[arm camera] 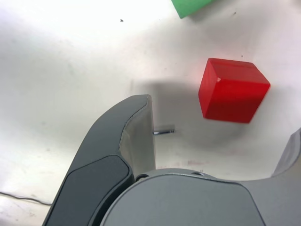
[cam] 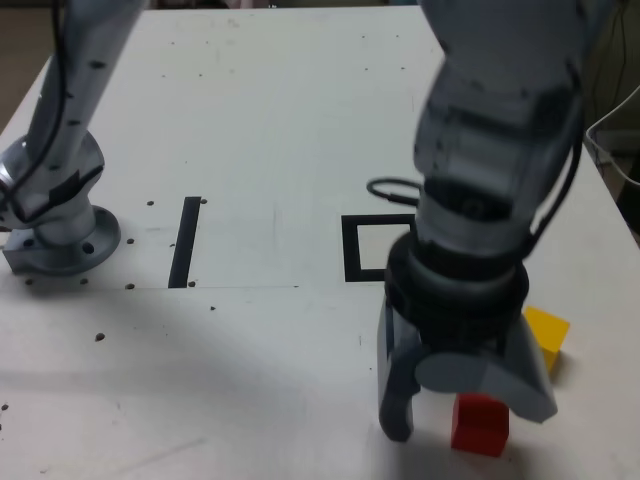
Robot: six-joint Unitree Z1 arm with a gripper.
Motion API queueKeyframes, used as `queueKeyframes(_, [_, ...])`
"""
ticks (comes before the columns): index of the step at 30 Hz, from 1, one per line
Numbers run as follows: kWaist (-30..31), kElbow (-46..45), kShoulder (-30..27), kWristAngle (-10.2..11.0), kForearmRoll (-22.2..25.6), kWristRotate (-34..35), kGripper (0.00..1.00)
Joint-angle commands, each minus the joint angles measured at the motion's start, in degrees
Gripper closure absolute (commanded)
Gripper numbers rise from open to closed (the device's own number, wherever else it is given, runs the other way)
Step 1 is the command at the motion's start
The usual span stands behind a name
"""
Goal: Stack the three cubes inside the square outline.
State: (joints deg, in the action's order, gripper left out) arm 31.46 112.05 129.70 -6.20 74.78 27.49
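Square outline (cam: pixel 352 250) at frame centre is empty; gripper (cam: pixel 465 400), jaws spread, hovers above red cube (cam: pixel 480 424) at lower right; all stacking remains.

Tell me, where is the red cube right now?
The red cube sits on the table near the exterior view's lower right, below the gripper's open jaws, with the yellow cube just behind it.

Table (cam: pixel 260 130): white, speckled with small dark holes, lying beneath the claw.
Stripe (cam: pixel 185 241): black, straight, lying well apart from the claw.
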Motion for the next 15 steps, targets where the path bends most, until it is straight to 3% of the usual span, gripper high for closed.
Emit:
queueKeyframes(1, [0.0, 0.2, 0.9, 0.1, -0.2, 0.1, 0.04])
queueKeyframes(15, [-0.4, 0.2, 3.2, 1.5, -1.8, -0.3, 0.16])
